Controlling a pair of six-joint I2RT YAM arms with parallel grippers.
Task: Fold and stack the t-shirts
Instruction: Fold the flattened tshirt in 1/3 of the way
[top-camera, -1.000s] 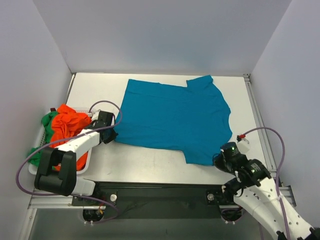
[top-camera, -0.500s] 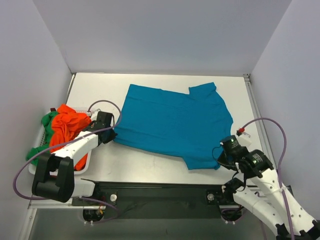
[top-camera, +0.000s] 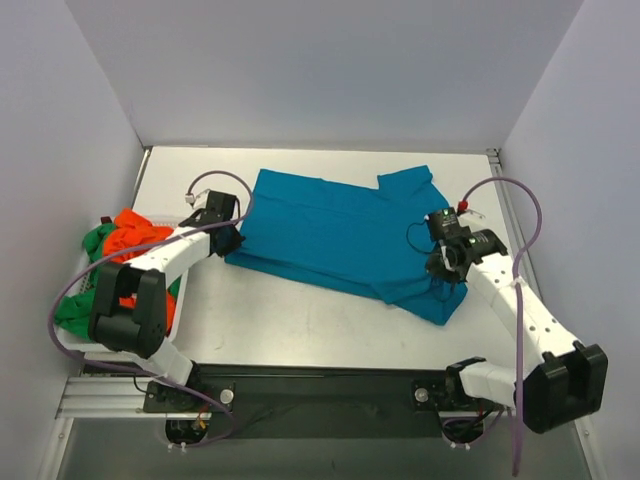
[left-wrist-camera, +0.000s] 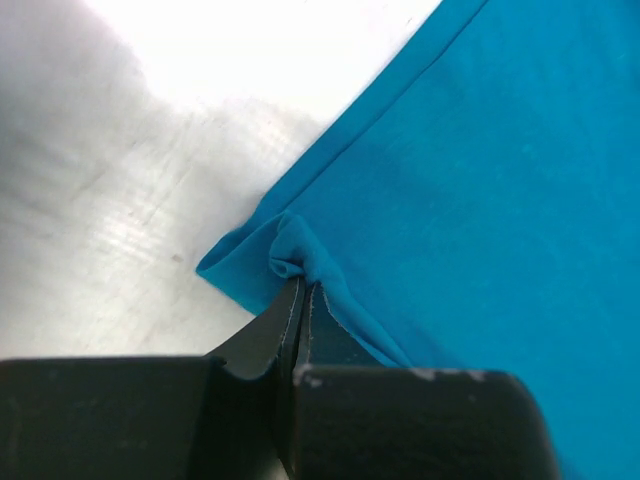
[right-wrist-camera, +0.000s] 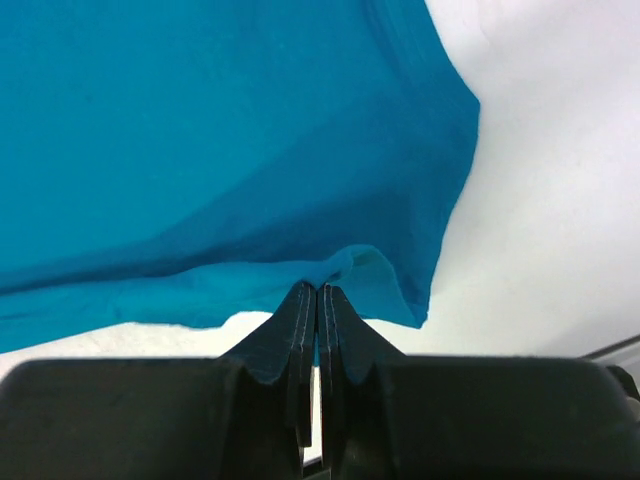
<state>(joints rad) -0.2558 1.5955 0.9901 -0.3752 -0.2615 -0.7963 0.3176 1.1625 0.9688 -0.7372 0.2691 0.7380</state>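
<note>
1. Basket (top-camera: 70, 344), white, at the table's left edge. I log a green t-shirt (top-camera: 72, 310) and an orange t-shirt (top-camera: 135, 235) heaped in it.
2. Left tool (top-camera: 232, 243): I see it clamped tight, with a bunched corner of the cloth's left hem pinched between its tips.
3. Teal-blue t-shirt (top-camera: 330, 235): spread mid-table (top-camera: 300, 320), with its near edge doubled over itself.
4. Right tool (top-camera: 440, 268): I see it closed tight, gripping the shirt's right-hand edge, which is raised off the table.
</note>
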